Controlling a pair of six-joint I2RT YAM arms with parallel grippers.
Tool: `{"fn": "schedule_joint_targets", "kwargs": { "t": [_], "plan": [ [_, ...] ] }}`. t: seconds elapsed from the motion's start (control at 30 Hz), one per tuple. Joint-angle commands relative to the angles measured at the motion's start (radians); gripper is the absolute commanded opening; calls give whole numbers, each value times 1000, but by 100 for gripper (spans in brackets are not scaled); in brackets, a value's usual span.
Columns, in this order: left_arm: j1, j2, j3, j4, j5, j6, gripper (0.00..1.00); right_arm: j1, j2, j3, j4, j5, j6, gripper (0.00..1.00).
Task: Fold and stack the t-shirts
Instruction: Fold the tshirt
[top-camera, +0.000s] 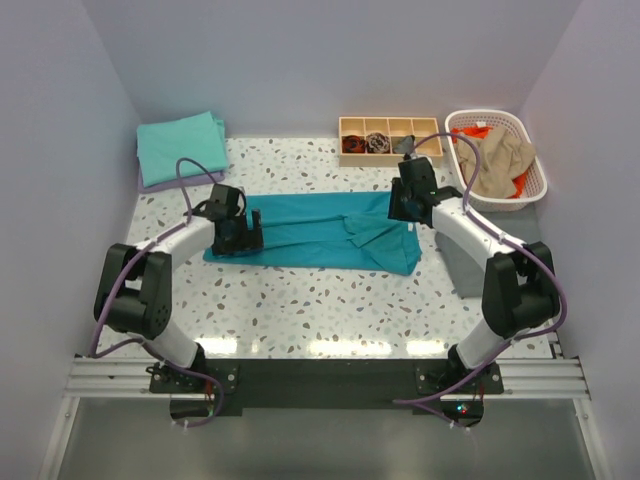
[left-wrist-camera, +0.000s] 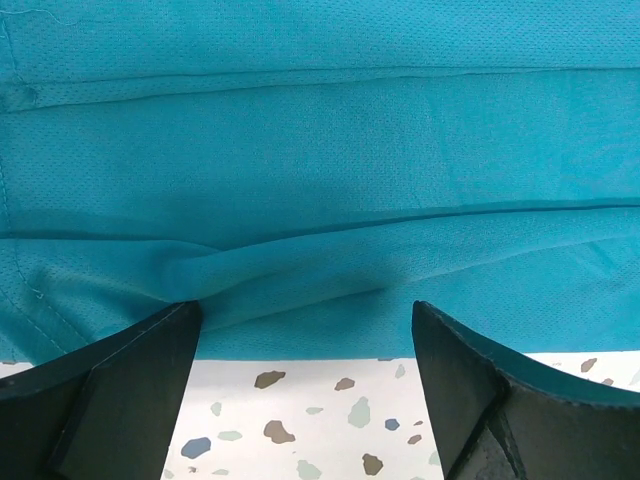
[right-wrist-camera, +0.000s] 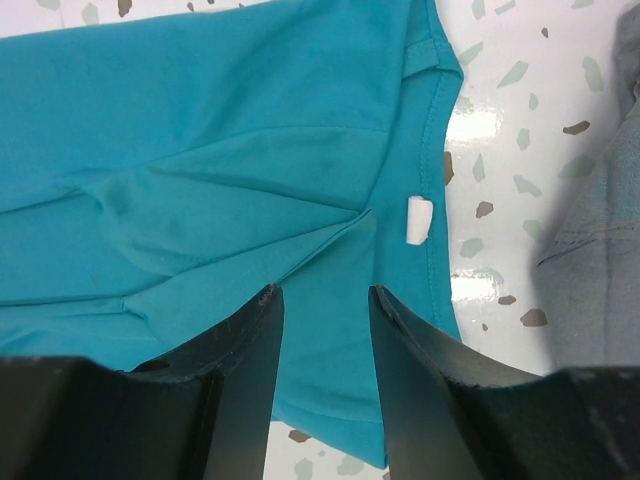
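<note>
1. Teal cloth fills the middle of the scene: the deep teal fabric t-shirt (top-camera: 320, 232) lies flat on the white speckled bench (top-camera: 330, 310). It is folded into a long band that runs from left to right between the two arms.
2. The left tool (left-wrist-camera: 305, 320) stands at the left end of this band. Its jaws are wide apart over the near hem, and no cloth is pinched between them.
3. The right tool (right-wrist-camera: 325, 300) is over the right end, near the collar with its small white label (right-wrist-camera: 419, 220). Its jaws leave a narrow gap; the flat cloth shows through it, and they hold nothing.
4. In the far left corner a folded aqua-green t-shirt (top-camera: 180, 145) lies on top of a lavender t-shirt (top-camera: 165, 185).
5. At the far edge stands a small wooden tray with four compartments (top-camera: 390, 119). Just beside it, on the right, is a white plastic lattice basket (top-camera: 540, 178) with a tan t-shirt (top-camera: 497, 158) and an orange t-shirt (top-camera: 480, 131) inside.
6. A grey cloth (top-camera: 462, 262) lies on the bench beside the right arm.
</note>
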Motion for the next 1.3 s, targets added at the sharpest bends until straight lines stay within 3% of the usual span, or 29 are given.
{"fn": "schedule_joint_targets", "kwargs": {
  "t": [0.0, 0.37, 0.77, 0.93, 1.1, 1.27],
  "plan": [
    [-3, 23, 35, -7, -16, 38, 91, -3, -41, -9, -7, -20, 14, 44],
    [-2, 80, 92, 62, -234, 30, 92, -5, -10, -10, -5, -40, 8, 44],
    [-2, 52, 153, 231, -309, 68, 93, -3, 15, -9, -7, -64, 8, 44],
    [-3, -29, 164, 196, -159, 110, 93, -3, -2, -13, -12, -67, 8, 44],
    [-8, -55, 175, 22, 45, 150, 91, -3, -8, -15, -10, -73, 10, 44],
    [-14, -103, 81, 11, 44, 133, 91, -5, -11, -27, -2, -89, 17, 44]
  ]
}}
